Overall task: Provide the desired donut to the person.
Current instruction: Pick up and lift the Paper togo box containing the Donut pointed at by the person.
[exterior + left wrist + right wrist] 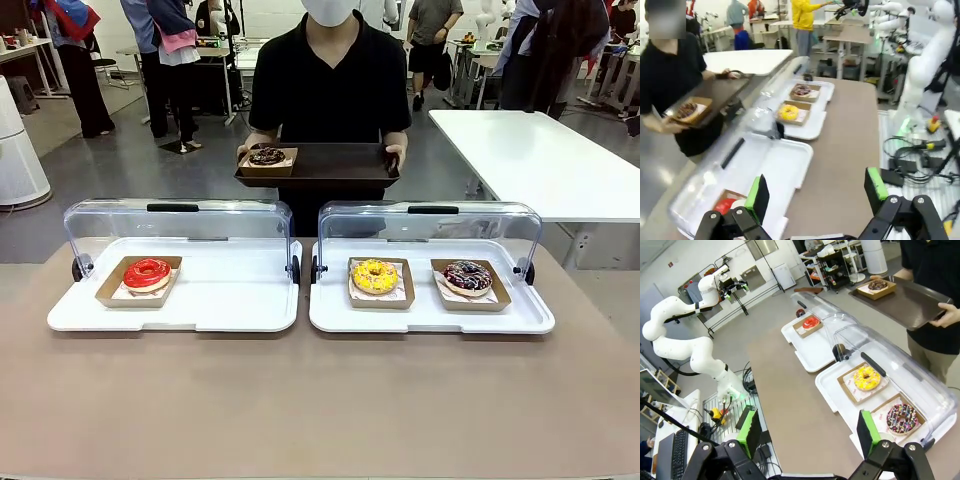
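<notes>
Donut choice on the table [320, 410], w/ both arms idle. We see three candidates, each in its own brown card boat. The red donut [147, 273] sits alone in the left white tray [235, 305]. The yellow donut [375, 276] and sprinkled choc donut [467, 277] sit side by side in the right white tray [420, 320]. Both clear lids [175, 222] are tipped up and back, so access from our side is free.

Across the table the person [330, 85] holds a dark tray [335, 165] level in both hands. One boxed choc donut [267, 156] lies at its end on our left; the rest of it is bare.

The left gripper [816, 190] hangs at the red donut's end of the table, jaws wide apart, nothing btw. them. The right gripper [809, 427] hangs at the sprinkled donut's end, jaws likewise spread and empty.

Step in hand, as we judge it: pick. We can't tell which donut is wanted, as no hand points, so we'd look for a cue first.

Technique:
- Use the arm nearest the chosen tray.
- Come down from above, clear of the raised lid.
- Close the pads on two opposite walls of the card boat, not on icing.
- Lift straight and keep level.
- Carry over the lid, not through it.
- Set down on the bare part of the dark tray, well apart from the donut there.
- Release only once the boat rests flat.

Risk: thin card may buckle, esp. w/ a hard squeeze.
</notes>
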Controlling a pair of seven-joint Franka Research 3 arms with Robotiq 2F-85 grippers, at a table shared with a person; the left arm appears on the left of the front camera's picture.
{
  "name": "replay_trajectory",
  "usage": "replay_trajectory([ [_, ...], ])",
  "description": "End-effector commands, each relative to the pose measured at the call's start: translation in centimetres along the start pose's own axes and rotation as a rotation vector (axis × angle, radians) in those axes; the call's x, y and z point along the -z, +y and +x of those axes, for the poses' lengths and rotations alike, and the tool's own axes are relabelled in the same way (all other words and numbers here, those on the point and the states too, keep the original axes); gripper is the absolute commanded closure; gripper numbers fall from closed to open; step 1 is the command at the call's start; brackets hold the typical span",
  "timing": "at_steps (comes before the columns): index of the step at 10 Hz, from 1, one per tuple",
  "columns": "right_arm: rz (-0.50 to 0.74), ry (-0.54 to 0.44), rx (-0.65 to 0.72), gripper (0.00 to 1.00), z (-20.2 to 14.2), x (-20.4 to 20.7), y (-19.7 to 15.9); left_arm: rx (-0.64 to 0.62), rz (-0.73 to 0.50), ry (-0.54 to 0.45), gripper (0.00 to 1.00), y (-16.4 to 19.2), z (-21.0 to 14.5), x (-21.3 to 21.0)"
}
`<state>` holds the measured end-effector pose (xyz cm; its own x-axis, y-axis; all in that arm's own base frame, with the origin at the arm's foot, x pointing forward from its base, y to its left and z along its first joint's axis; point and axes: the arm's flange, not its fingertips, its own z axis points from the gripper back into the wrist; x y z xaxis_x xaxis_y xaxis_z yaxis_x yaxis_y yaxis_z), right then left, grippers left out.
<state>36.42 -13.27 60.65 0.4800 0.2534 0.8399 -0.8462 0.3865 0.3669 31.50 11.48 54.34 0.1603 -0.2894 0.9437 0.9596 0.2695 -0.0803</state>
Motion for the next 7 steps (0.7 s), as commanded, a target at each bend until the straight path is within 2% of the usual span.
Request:
replay_trajectory([
  [1,0.014,-0.012,-0.009,0.00,0.1,0.1,0.0,-0.042,-0.103,0.066,0.00,1.7,-0.2,-1.1],
  [4,0.014,-0.012,-0.009,0.00,0.1,0.1,0.0,-0.008,-0.090,0.142,0.00,3.5,-1.0,-2.4],
  [5,0.014,-0.012,-0.009,0.00,0.1,0.1,0.0,0.037,-0.097,0.177,0.00,3.3,-1.1,-2.3],
  [7,0.014,-0.012,-0.009,0.00,0.1,0.1,0.0,0.088,-0.083,0.183,0.00,2.8,-1.6,-2.4],
])
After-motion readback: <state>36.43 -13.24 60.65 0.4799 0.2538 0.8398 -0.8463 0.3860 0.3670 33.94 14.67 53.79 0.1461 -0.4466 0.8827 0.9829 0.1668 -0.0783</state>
